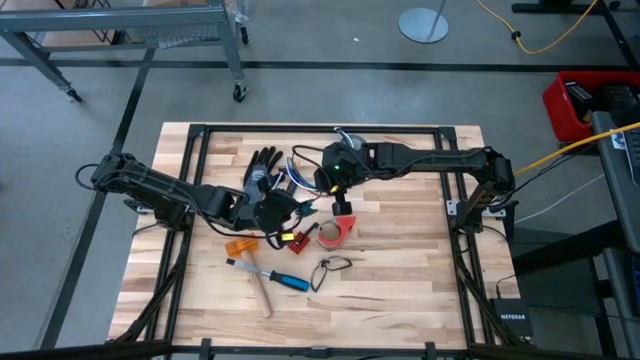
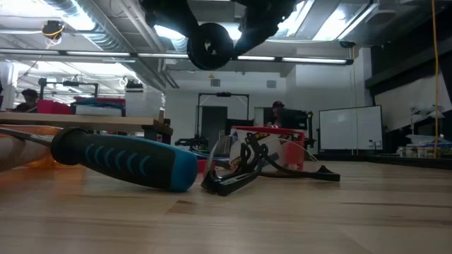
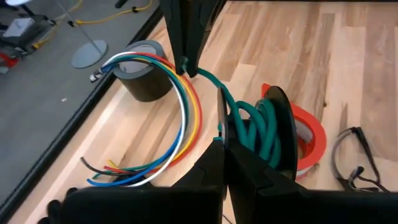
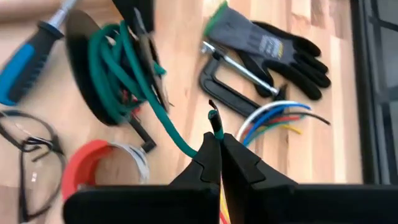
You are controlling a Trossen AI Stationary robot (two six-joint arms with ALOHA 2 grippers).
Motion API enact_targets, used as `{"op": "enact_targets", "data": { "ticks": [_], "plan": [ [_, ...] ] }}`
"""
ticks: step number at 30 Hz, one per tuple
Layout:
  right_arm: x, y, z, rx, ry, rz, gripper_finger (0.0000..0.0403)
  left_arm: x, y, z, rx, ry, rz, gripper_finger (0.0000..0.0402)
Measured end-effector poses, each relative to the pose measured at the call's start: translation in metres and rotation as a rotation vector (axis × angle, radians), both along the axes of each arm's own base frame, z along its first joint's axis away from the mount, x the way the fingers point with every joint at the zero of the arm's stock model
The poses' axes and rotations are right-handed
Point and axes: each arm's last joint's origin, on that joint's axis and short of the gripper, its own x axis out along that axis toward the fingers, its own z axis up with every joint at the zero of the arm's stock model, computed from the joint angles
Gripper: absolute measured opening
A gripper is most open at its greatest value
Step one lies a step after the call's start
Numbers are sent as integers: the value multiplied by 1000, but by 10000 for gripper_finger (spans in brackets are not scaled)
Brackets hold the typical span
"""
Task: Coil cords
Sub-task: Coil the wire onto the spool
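The left claw (image 3: 222, 149) is pressed together on the thin rim of a dark round spool (image 3: 281, 118) wound with several turns of thick green cord, held well above the wooden slatted table (image 1: 400, 270). The right claw (image 4: 219, 144) is pinched shut on the free end of that same green cord — its cut tip pokes out just past the fingertips, and the cord runs in a slack curve from there to the spool. In the high view both claws meet near the table's middle, the left arm coming from the left and the right arm from the right. The cords (image 3: 158, 134), a loose bundle of thin blue, yellow, white, orange and red wires, lie on the table in a curved arc beside a black roll of tape (image 3: 144, 78), untouched by either claw. A dark grey work glove (image 4: 273, 43) and a black metal clamp (image 4: 233, 84) lie close to the bundle's ends. Near the spool sit a red-and-white tape roll (image 4: 102, 167), clear safety glasses with black arms (image 2: 247, 169) and a screwdriver with a blue and black handle (image 2: 120, 159).
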Motion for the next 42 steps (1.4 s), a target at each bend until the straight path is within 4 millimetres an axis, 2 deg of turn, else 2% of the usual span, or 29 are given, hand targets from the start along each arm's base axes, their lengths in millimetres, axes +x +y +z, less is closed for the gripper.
{"op": "enact_targets", "data": {
  "ticks": [11, 24, 31, 42],
  "plan": [
    [-6, -1, -4, -39, 80, -38, 1, 1, 2, 2, 50, -34, 60, 0],
    [-7, -1, -4, 2, 86, -98, 1, 7, 3, 16, 64, -244, 215, 0],
    [-3, -4, -1, 21, 23, -218, 1, 6, 5, 18, -6, -377, 380, 0],
    [2, -4, 1, 86, -47, -287, 1, 5, 7, 19, 17, -437, 469, 0]
  ]
}}
